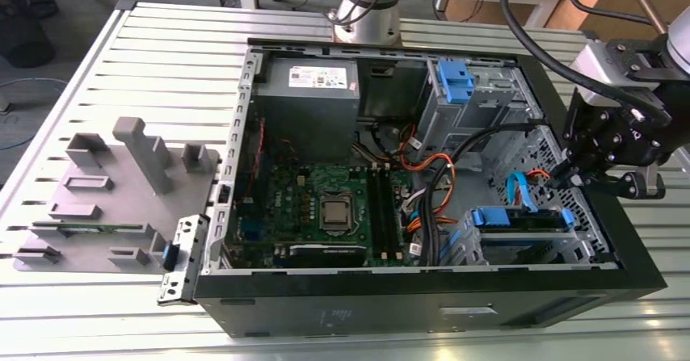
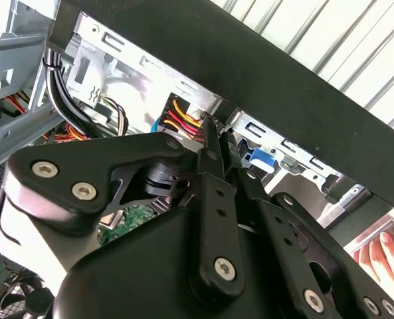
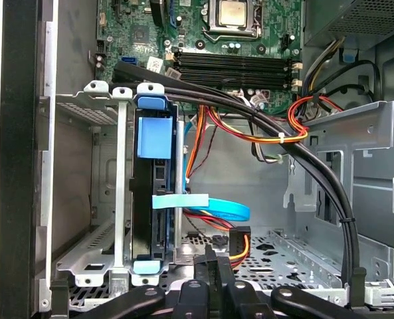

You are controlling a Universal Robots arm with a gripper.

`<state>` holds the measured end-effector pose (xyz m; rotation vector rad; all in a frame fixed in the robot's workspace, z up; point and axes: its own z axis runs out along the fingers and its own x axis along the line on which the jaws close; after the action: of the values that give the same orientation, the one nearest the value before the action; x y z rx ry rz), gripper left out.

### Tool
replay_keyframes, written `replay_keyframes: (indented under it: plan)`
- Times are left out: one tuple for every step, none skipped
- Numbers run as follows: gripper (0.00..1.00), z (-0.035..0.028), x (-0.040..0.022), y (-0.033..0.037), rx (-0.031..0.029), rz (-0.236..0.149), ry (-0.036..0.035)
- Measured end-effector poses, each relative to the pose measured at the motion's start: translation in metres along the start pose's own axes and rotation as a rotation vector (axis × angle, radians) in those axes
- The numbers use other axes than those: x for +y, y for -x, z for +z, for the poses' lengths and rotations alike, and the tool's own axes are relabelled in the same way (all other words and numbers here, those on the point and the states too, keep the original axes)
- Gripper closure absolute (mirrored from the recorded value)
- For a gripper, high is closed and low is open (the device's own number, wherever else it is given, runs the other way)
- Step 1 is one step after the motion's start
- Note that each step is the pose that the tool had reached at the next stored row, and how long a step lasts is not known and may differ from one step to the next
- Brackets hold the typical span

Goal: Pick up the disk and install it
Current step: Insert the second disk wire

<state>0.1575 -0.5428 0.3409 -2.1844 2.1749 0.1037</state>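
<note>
Open black tower computer case (image 1: 431,316), lying on its side on a slatted grey metal table (image 1: 161,78); green motherboard (image 1: 323,207) showing inside, with a grey power-supply box with a white sticker (image 1: 310,82) sitting at the far end.

Disk (image 1: 521,220): flat drive with blue plastic side rails, sitting already seated in the lower metal drive cage (image 1: 480,252) at the case's front corner, toward the exterior view's right. In the first wrist view the disk (image 3: 155,199) is standing edge-on inside the cage slot, a blue rail tab (image 3: 155,136) showing at one end and a flat light-blue data cable (image 3: 210,206) running from its side.

Black robot gripper (image 1: 582,179): hanging above the case's edge at the exterior view's right, just beside and above the caged disk, apart from it. In the first wrist view the gripper (image 3: 215,269) is showing its two fingers closed on a black power connector; the disk is lying off to one side of them. In the second wrist view the gripper (image 2: 218,159) is likewise closed on the connector.

Black cable bundle (image 3: 303,153): crossing the case interior near the cage.

Hand (image 2: 386,256): part of a person's hand resting at the frame's edge in the second wrist view.
</note>
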Motion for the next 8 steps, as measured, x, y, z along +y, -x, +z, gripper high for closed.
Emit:
replay_keyframes:
  plan:
    - [0.83,0.0000,0.0000,0.0000,0.0000,0.000,0.0000]
    - [0.83,0.0000,0.0000,0.0000,0.0000,0.000,0.0000]
    - [0.83,0.0001,0.0003,0.0000,-0.0002,0.000,-0.0001]
    - [0.83,0.0003,0.0014,0.0001,-0.0005,0.000,-0.0004]
    - [0.83,0.0002,0.0032,0.0001,-0.0003,0.000,-0.0011]
    - [0.83,0.0001,0.0055,0.0000,0.0000,0.000,-0.0022]
    - [0.83,0.0001,0.0081,0.0000,-0.0001,0.000,-0.0036]
    - [0.83,0.0001,0.0101,0.0001,0.0000,0.000,-0.0047]
